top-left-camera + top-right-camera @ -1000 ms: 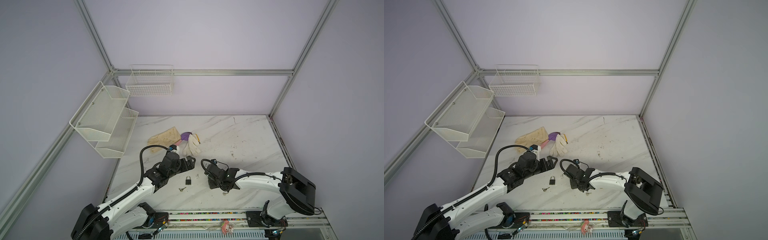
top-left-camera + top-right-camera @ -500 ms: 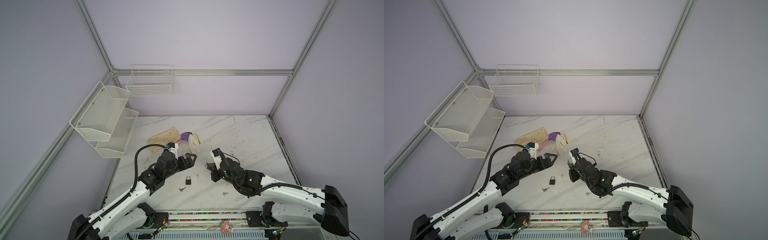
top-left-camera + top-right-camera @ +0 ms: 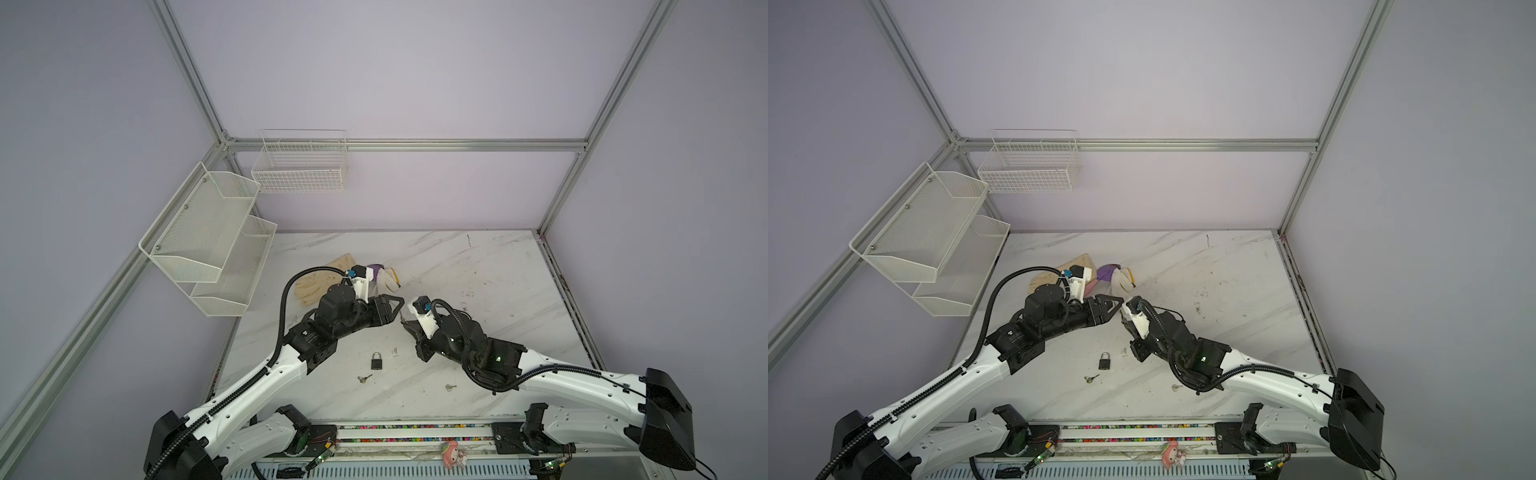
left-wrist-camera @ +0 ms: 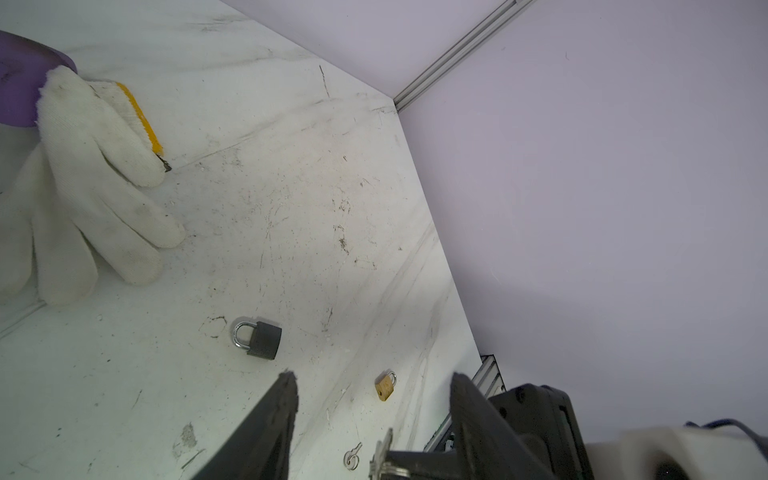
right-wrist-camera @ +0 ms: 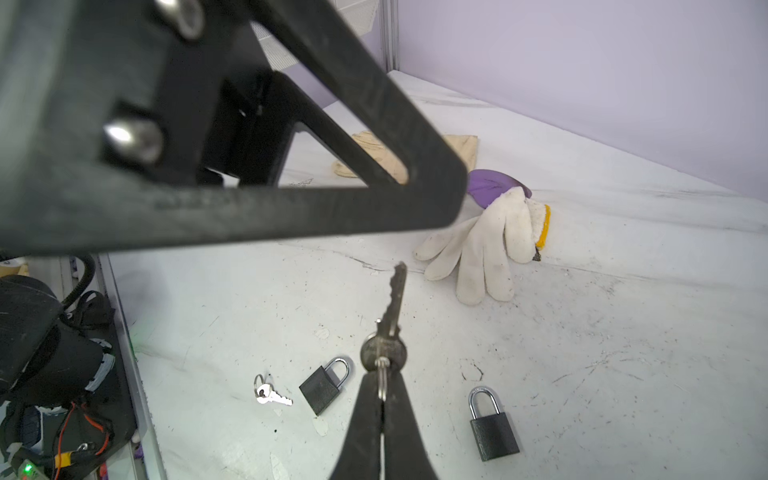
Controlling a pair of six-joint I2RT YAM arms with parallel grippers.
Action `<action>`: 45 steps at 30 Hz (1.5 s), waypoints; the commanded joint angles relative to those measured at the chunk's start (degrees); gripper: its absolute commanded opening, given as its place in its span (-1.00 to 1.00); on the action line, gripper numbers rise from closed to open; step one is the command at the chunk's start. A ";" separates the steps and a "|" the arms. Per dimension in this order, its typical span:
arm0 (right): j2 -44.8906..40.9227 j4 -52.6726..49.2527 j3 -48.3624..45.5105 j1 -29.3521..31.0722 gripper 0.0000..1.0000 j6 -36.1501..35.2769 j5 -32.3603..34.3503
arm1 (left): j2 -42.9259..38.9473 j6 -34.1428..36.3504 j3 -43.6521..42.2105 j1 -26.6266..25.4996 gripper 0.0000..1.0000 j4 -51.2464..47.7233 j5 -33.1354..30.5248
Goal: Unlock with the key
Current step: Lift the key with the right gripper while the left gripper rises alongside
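Key (image 5: pixel 392 316) pinched by its bow in the closed right gripper (image 5: pixel 381 376), raised above the middle of the table (image 3: pixel 498 270); left gripper (image 4: pixel 372 390) faces it, jaws apart, empty; black padlock (image 3: pixel 376 361) lies flat nearer the front edge

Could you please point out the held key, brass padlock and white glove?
held key (image 5: pixel 393 299): right wrist view, blade.
brass padlock (image 4: pixel 385 390): left wrist view, body.
white glove (image 5: pixel 503 224): right wrist view, palm.

Silver key (image 5: pixel 394 307) aloft — black padlock (image 3: pixel 376 360) flat.
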 commanded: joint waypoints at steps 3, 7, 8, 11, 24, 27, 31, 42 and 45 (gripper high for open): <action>-0.92 2.42 1.72 0.25 -1.00 -1.80 -0.49 | 1.31 2.83 5.35 0.24 -0.10 2.13 2.76; 0.66 1.88 2.51 0.25 -1.00 -1.88 -0.40 | 2.77 3.00 5.13 0.24 -0.36 4.61 5.41; 1.01 1.78 2.69 0.25 -1.00 -1.86 -0.30 | 3.07 3.16 5.29 0.24 -0.41 4.57 5.59; 1.39 2.13 2.90 0.25 -1.00 -1.85 0.27 | 3.36 3.45 5.06 0.29 -0.55 4.68 5.57; 0.84 1.10 3.66 0.25 -1.00 -1.26 1.89 | 2.92 4.72 4.50 0.25 -1.00 3.62 4.76; -0.28 0.43 3.88 0.25 -0.79 1.16 1.69 | 2.67 5.44 4.63 0.31 -1.00 4.01 3.89; -2.83 -0.33 3.45 0.08 -0.02 3.50 0.59 | 1.89 6.51 4.40 0.32 -1.00 6.90 1.56; -7.67 1.03 4.66 -18.13 0.19 15.88 -40.56 | 3.76 8.51 0.47 0.26 -1.00 28.06 3.86; -6.81 3.19 4.55 -24.08 0.05 20.12 -48.14 | 4.80 7.59 -0.28 0.30 -1.00 32.32 5.13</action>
